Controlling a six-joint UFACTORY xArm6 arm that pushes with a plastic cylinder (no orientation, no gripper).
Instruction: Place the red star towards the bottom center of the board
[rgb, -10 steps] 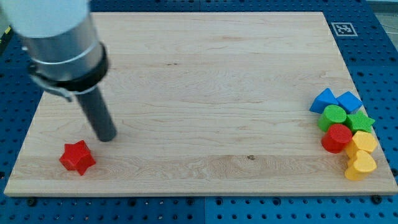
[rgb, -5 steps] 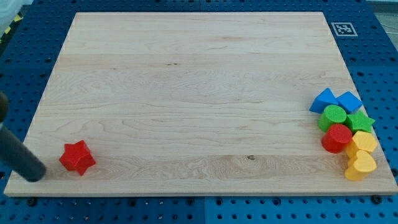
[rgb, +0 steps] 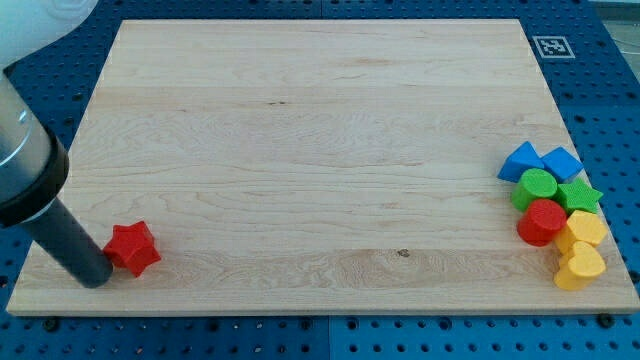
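Wooden board (rgb: 320, 130) on a blue pegboard surface (rgb: 30, 90). Small black-and-white marker tag (rgb: 551, 46) at the board's top right corner.

Cluster of blocks packed at the view's right edge, lower half:
- two blue blocks, a triangular one (rgb: 520, 160) and an angular one (rgb: 562, 162) just beside it, on top of the group
- green cylinder (rgb: 537, 186) directly under the blue pair, green star (rgb: 579, 196) touching it on the view's right
- red cylinder (rgb: 543, 222) below the green cylinder
- yellow block (rgb: 583, 230), rounded, exact shape unclear, touching the red cylinder on the right
- yellow heart (rgb: 579, 267) lowest of the group, near the board's bottom right corner

All seven sit touching or nearly touching. The group lies well apart from the star and the rod. The wood between the star and the bottom centre shows only grain and one small dark knot (rgb: 404, 252).

Red star (rgb: 132, 248): bottom left part of the board, near the bottom edge, flat on the wood.

The dark rod comes down slanting from the grey arm housing (rgb: 22, 165) at the view's left edge. My tip (rgb: 95, 278) rests on the board at the star's left, slightly lower in the view, touching or all but touching its left points; a gap cannot be made out. There are no jaws on the rod, so it holds nothing and only bears against the block's side. The star lies on the tip's right, on the side facing the bottom centre.
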